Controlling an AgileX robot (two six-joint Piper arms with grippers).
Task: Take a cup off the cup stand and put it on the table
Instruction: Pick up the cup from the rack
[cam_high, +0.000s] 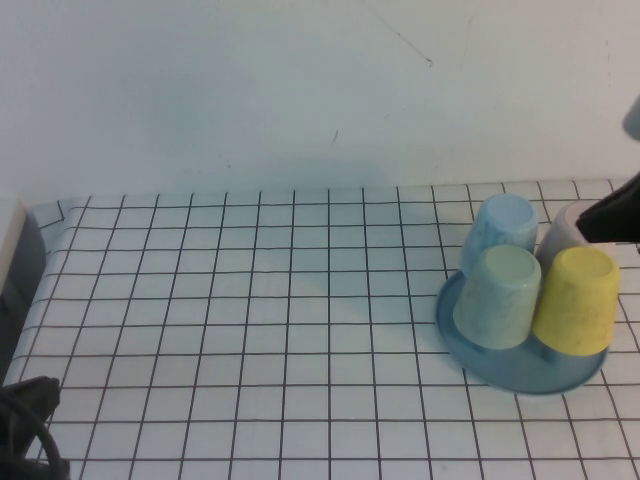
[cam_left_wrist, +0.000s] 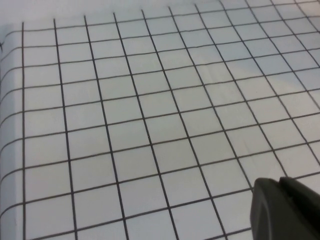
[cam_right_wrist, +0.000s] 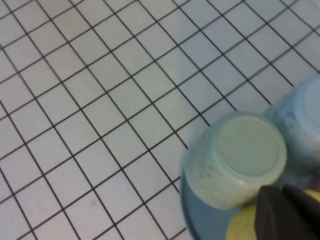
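Observation:
The blue cup stand (cam_high: 520, 372) sits on the grid-cloth table (cam_high: 250, 330) at the right. The mint-green cup (cam_high: 497, 297) hangs upside down on its front left peg, also in the right wrist view (cam_right_wrist: 235, 162). My right gripper (cam_high: 606, 218) hovers above the stand's back right, empty, with fingers together. In its wrist view it (cam_right_wrist: 282, 191) sits just beside the mint cup's bottom, over the yellow cup (cam_right_wrist: 242, 225). My left gripper (cam_left_wrist: 280, 184) is shut and empty, well above bare cloth at the near left (cam_high: 28, 415). The pegs are hidden by cups.
A light blue cup (cam_high: 502, 228), a yellow cup (cam_high: 577, 300) and a greyish cup (cam_high: 560, 232) also sit upside down on the stand. A wall stands behind the table. A dark object (cam_high: 15, 260) lies at the left edge.

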